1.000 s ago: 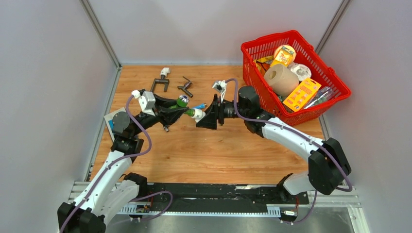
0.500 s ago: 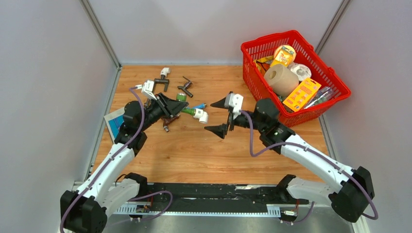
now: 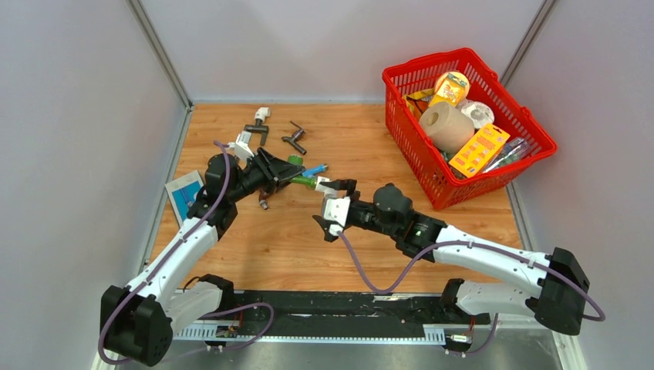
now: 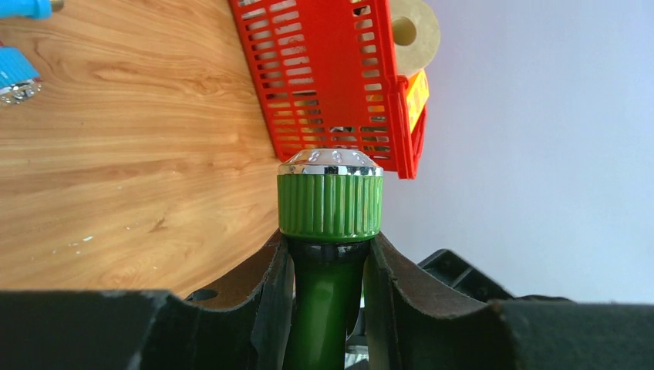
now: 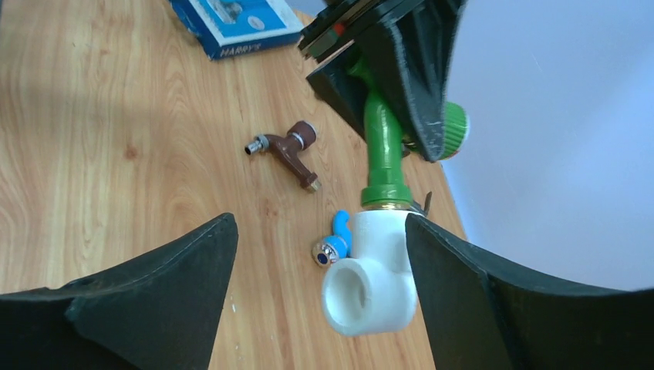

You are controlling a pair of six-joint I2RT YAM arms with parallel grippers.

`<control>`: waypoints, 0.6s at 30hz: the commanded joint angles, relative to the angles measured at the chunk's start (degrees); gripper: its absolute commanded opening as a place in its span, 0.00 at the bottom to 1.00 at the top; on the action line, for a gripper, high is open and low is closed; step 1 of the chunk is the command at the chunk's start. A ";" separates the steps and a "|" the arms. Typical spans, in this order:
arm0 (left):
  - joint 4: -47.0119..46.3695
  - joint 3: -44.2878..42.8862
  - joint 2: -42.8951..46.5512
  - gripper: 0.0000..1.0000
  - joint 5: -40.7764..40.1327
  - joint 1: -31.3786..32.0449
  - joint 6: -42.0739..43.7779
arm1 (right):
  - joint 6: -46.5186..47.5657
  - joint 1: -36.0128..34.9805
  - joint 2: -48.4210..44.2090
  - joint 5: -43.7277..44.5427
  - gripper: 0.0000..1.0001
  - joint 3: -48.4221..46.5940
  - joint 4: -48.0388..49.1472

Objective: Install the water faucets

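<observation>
Green faucet (image 5: 383,150) (white elbow (image 5: 374,287) on end)

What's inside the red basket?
A tan paper roll, an orange box, a round yellow pack and a white round thing. Whatever lies under them in the basket is covered.

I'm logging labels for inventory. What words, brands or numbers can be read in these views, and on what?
"HARPY'S" (letters not fully certain): white print on the side of the blue box, right wrist view.
Orange packet in the red basket: print too small to read.
Yellow packet: print too small to read.
Green faucet: no text visible.
</observation>
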State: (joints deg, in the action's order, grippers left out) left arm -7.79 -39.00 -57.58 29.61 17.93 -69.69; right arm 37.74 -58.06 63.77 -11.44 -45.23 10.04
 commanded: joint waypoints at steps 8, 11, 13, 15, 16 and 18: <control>-4.60 -2.04 2.12 0.00 4.58 0.00 -2.03 | 8.93 -6.27 4.08 20.49 0.62 1.20 3.14; -5.04 -1.60 2.82 0.00 6.60 0.00 -1.33 | 9.72 -6.45 3.56 23.48 0.64 2.43 6.03; -4.26 -1.43 3.35 0.00 7.13 -0.09 -0.45 | 8.94 -6.62 2.94 23.66 0.68 2.08 6.66; -3.29 -1.34 3.70 0.00 7.31 0.00 0.95 | 7.54 -7.32 2.15 23.05 0.74 1.03 5.52; -2.85 -1.34 3.71 0.00 7.05 0.00 1.57 | 6.66 -7.50 1.80 22.35 0.76 0.33 4.56; -2.40 -0.99 3.97 0.00 6.52 -0.09 2.54 | 4.99 -7.59 1.45 21.12 0.78 -0.82 2.62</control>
State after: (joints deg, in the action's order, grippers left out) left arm -8.60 -39.07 -55.37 34.74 17.91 -69.45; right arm 45.43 -64.77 67.48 9.32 -43.20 12.73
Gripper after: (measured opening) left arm 0.404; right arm 0.763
